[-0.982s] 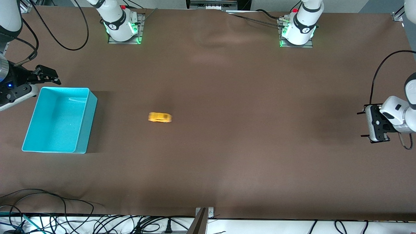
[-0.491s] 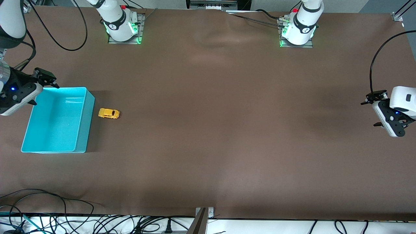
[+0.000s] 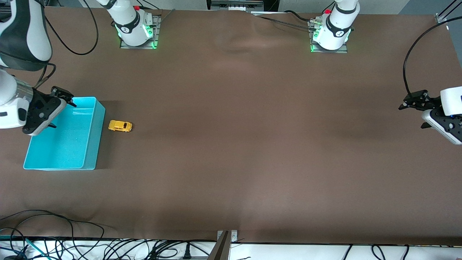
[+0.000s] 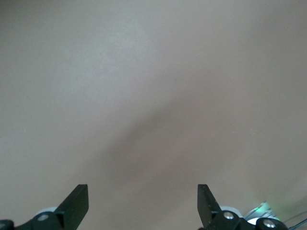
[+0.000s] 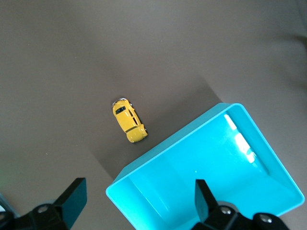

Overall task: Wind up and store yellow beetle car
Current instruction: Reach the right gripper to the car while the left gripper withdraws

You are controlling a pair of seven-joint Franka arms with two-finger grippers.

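right gripper (image 3: 62, 96) partly hides turquoise bin (image 3: 92, 144).

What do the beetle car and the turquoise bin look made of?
Yellow beetle car: glossy painted shell, probably die-cast metal or hard plastic; the sheen alone cannot settle which. Turquoise bin: most likely smooth molded plastic, with thin even walls, uniform colour and bright reflections on the inside.

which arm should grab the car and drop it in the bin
Right. The right gripper hangs open over the turquoise bin, and the yellow car sits just beside the bin. The left gripper waits at the table's other end.
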